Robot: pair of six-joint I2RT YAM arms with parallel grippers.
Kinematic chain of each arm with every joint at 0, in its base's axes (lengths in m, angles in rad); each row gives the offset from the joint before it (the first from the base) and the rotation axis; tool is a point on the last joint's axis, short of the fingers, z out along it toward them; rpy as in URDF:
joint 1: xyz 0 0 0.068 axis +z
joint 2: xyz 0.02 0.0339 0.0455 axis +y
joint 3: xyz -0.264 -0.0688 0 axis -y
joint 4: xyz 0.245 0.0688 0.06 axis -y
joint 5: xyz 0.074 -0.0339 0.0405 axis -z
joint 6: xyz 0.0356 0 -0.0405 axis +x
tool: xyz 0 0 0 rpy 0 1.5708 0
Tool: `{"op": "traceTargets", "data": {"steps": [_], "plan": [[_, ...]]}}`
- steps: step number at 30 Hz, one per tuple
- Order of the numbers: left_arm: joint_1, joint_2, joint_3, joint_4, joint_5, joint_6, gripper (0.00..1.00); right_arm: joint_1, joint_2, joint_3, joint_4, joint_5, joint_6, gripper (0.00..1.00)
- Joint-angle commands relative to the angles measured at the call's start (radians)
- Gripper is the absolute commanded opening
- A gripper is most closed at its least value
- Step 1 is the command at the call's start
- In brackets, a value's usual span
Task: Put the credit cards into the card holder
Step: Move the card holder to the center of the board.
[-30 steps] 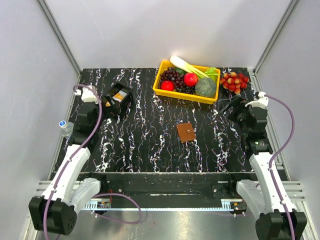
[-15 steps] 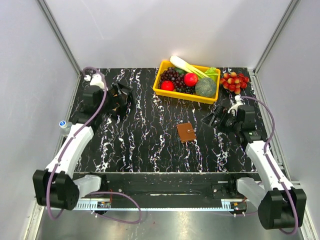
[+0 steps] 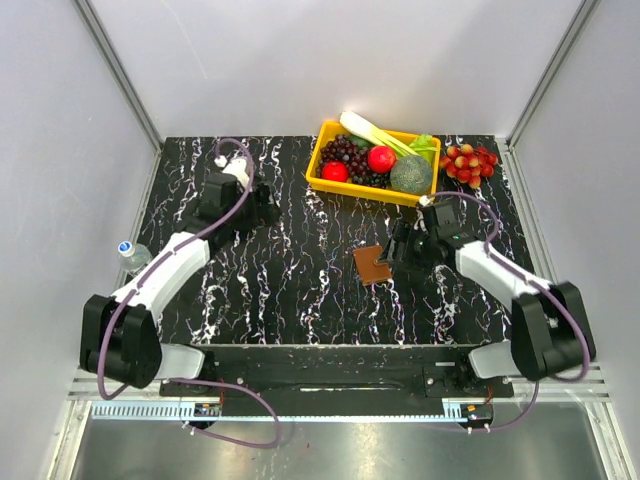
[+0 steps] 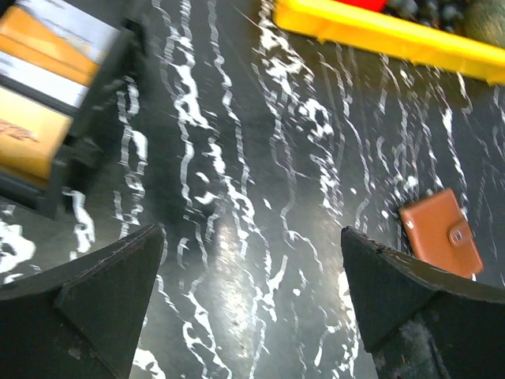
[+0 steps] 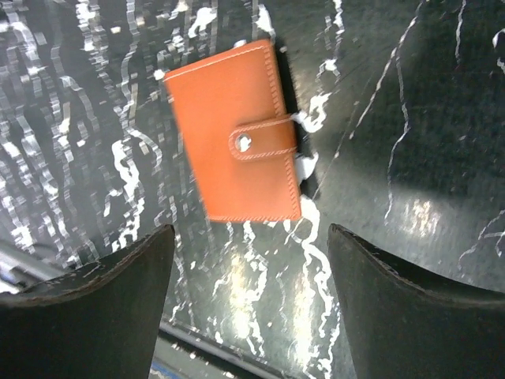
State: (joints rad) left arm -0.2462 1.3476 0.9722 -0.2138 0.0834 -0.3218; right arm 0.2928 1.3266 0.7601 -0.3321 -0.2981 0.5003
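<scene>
Now leans far in with the right arm, forearm low, right gripper (image 3: pixel 400 247) angled down just beside the card holder (image 3: pixel 372 265); holds the jaws spread wide, gripping nothing. Stretches the left arm toward the far left, left gripper (image 3: pixel 262 205) likewise wide open and empty, next to a black box (image 4: pixel 95 118) holding orange and white credit cards (image 4: pixel 47 79). Finds the holder lying flat on the black, white-veined table (image 3: pixel 300 280), right of centre: brown, stitched, leather-like, rectangular, folded shut, snap tab fastened. From the right wrist, sees its long axis running away from the fingers, tab wrapped over the right-hand edge.
</scene>
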Motion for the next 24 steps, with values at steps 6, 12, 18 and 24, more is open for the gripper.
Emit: {"op": "traceTargets", "data": {"steps": [6,12,18,24], "plan": [[-0.180,-0.168,-0.116,0.050,-0.027,-0.016,0.99,0.057,0.328,0.162,0.039,0.079,0.000,0.76],[-0.335,-0.174,-0.248,0.111,-0.047,-0.098,0.99,0.089,0.378,0.145,0.119,0.036,0.017,0.43],[-0.381,-0.119,-0.303,0.188,-0.034,-0.177,0.98,0.192,0.421,0.130,0.183,-0.025,0.036,0.19],[-0.389,-0.090,-0.371,0.257,-0.057,-0.220,0.96,0.304,0.471,0.113,0.249,-0.027,0.073,0.13]]}}
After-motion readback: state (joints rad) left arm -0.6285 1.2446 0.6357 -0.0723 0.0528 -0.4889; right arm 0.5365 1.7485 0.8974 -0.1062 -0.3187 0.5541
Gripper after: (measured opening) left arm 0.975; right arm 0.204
